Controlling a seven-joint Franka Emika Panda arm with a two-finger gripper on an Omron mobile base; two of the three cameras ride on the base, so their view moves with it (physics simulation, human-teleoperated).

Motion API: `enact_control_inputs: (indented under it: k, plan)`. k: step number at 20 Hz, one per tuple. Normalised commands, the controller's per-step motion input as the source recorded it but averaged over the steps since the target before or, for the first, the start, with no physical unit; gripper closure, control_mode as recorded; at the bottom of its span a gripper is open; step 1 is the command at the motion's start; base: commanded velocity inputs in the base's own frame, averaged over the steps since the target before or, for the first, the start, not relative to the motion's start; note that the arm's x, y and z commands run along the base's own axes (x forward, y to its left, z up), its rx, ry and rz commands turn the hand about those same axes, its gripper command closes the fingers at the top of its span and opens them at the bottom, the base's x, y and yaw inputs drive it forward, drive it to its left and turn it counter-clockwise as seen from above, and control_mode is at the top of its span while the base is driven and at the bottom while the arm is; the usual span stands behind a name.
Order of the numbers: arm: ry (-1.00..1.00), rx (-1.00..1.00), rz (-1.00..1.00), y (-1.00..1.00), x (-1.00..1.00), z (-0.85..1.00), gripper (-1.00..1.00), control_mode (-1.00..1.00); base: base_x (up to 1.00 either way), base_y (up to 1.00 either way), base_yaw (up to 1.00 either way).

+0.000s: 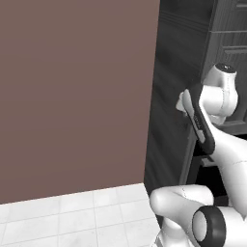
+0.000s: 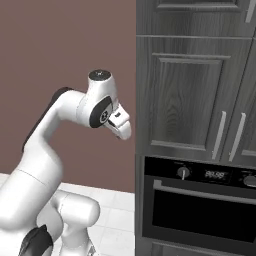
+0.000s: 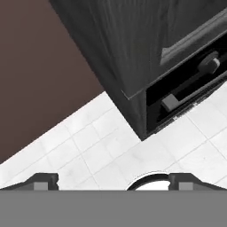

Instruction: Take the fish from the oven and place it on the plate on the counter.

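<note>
White floor tiles (image 3: 102, 146) meet a plain brown wall (image 2: 65, 45); the black-doored built-in oven (image 2: 200, 205) (door shut) sits in dark wood cabinetry (image 2: 195, 75). Two-finger gripper (image 3: 113, 181) hangs apart, empty.

Plain brown-mauve wall (image 1: 77, 96) on left, flat, no fixtures. White tile floor (image 1: 72, 219) w/ thin grey grout lines, meets wall at straight edge. Tall dark grey wood cabinet block (image 2: 195, 75) on right, grain visible; panelled cupboard doors (image 2: 187, 100) w/ vertical metal bar handles (image 2: 218, 135). Light even, no hard shadows.
</note>
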Motion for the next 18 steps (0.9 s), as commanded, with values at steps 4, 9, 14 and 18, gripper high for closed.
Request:
enact_control_inputs:
  k: [4,9,14,18]
  plan:
    - [-0.06,0.30,-0.50,-0.69,0.00,-0.18,-1.00,-1.00,0.00,0.00,0.00]
    - [-0.05,0.38,-0.43,-0.85,0.00,-0.13,-1.00,-1.00,0.00,0.00,0.00]
    - [-0.12,0.44,-0.19,-1.00,0.00,-0.07,-1.00,-1.00,0.00,0.00,0.00]
    - [-0.06,0.45,-0.10,-1.00,-0.04,-0.15,-1.00,-1.00,0.00,0.00,0.00]
